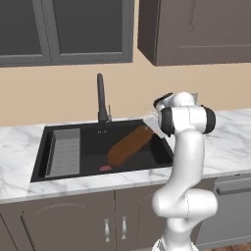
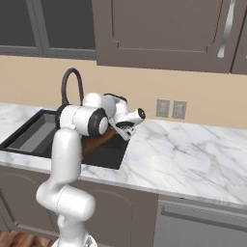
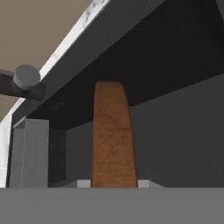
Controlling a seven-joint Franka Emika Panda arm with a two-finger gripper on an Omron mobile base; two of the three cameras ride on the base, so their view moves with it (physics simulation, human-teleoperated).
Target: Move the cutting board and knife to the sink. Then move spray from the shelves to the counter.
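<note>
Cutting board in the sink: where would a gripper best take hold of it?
At the raised near end of the cutting board, from the sink's right rim. It slants down into the basin, that end standing free; the gripper is already shut there.

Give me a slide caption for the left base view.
Gripper holds the cutting board slanted into the sink.
</note>
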